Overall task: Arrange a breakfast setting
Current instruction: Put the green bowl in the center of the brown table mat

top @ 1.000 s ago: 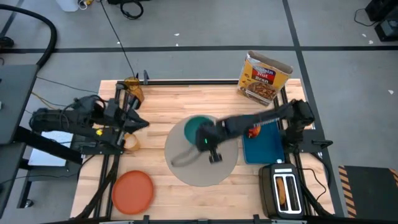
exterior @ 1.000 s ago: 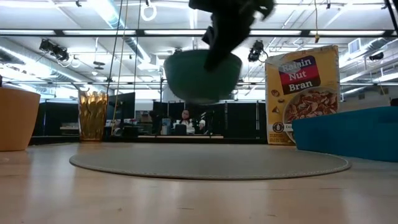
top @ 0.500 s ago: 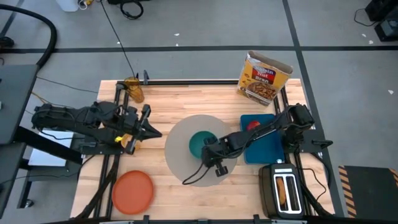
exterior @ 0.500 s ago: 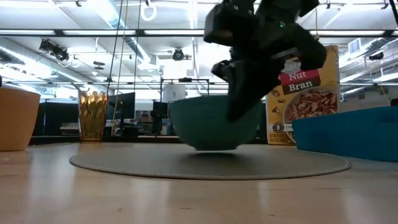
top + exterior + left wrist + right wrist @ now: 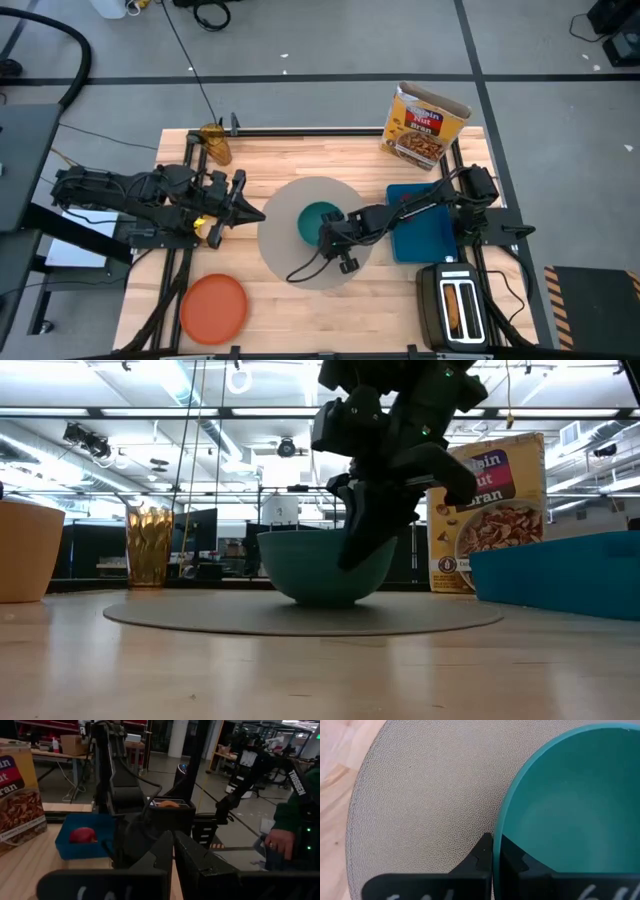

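The teal bowl (image 5: pixel 316 220) stands by its base on the round grey placemat (image 5: pixel 285 250) at the table's middle. It also shows in the low view (image 5: pixel 310 565). My right gripper (image 5: pixel 337 236) is shut on the bowl's rim. My left gripper (image 5: pixel 252 208) is shut and empty, by the placemat's left edge. The orange plate (image 5: pixel 213 307) lies at the near left. The small yellow-orange cup (image 5: pixel 205 230) is half hidden under my left arm. The red apple (image 5: pixel 405 201) lies in the blue tray (image 5: pixel 428 238). I see no spoon. My right gripper pinches the bowl's rim (image 5: pixel 496 831) at its near right side, with one finger (image 5: pixel 479 854) outside the wall and the other (image 5: pixel 512 856) inside. The fingers slant down from above and the right. The bowl sits upright with its base on the placemat (image 5: pixel 300 615).
A black toaster (image 5: pixel 455 305) with bread in a slot stands at the near right. A cereal box (image 5: pixel 425 125) stands at the far right and a gold tumbler (image 5: pixel 214 144) at the far left. A person's hand and green sleeve (image 5: pixel 287 832) show beyond the table.
My right gripper has brought the bowl down from the air onto the placemat, and the bowl now stands upright. The bowl and the placemat have then slid a little toward the table's left. My left gripper has gone a little right, toward the placemat's left edge.
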